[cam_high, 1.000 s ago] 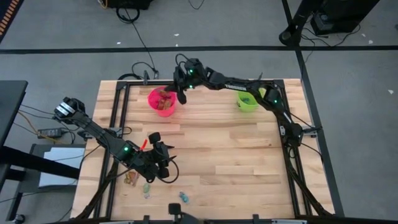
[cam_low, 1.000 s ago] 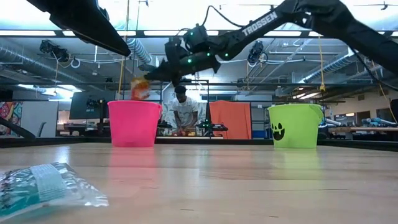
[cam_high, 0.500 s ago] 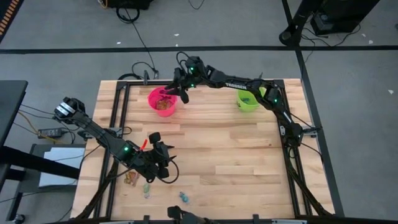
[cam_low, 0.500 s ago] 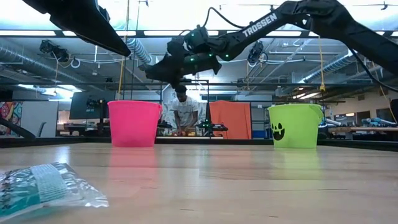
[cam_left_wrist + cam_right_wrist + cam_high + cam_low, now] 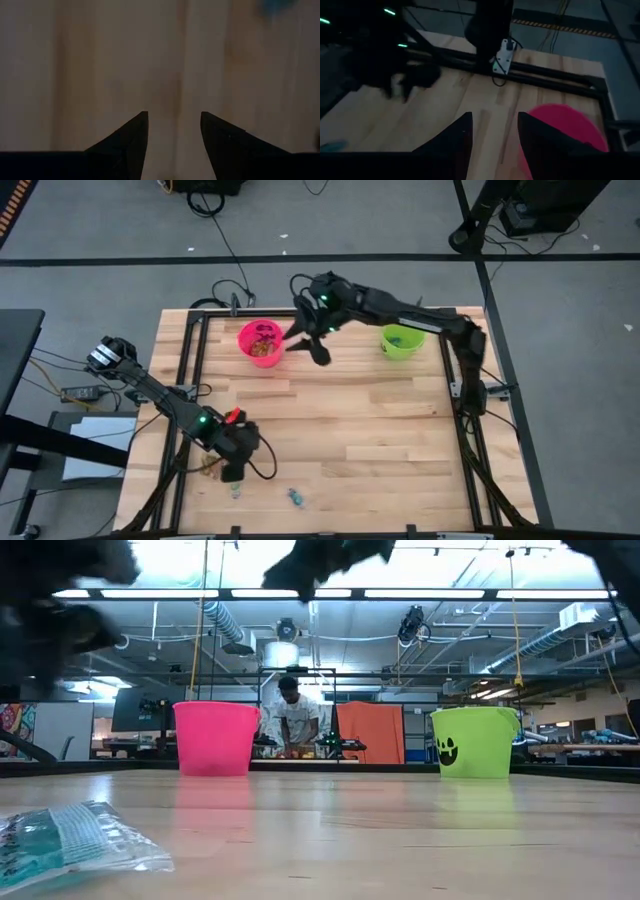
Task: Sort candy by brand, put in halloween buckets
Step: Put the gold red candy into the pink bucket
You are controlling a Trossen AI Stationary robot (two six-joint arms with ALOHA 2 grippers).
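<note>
Left gripper (image 5: pixel 231 471) seen parted, empty, low near bench's left front corner; teal candy (image 5: pixel 75 837) there judged light, crinkly, probably slippery, best pinched across middle. Right gripper (image 5: pixel 493 125) parted, empty, beside pink bucket (image 5: pixel 259 344).

table (image 5: pixel 380 430): pale wood planks, smooth | pink bucket (image 5: pixel 215 738): glossy plastic | green bucket (image 5: pixel 475 742): plastic | candy packet (image 5: pixel 75 840): crinkly clear film

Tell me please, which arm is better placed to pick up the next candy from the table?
The left. Its open gripper hangs empty right above the loose candy at the table's near edge. The right gripper, also open and empty, is far off beside the pink bucket.
</note>
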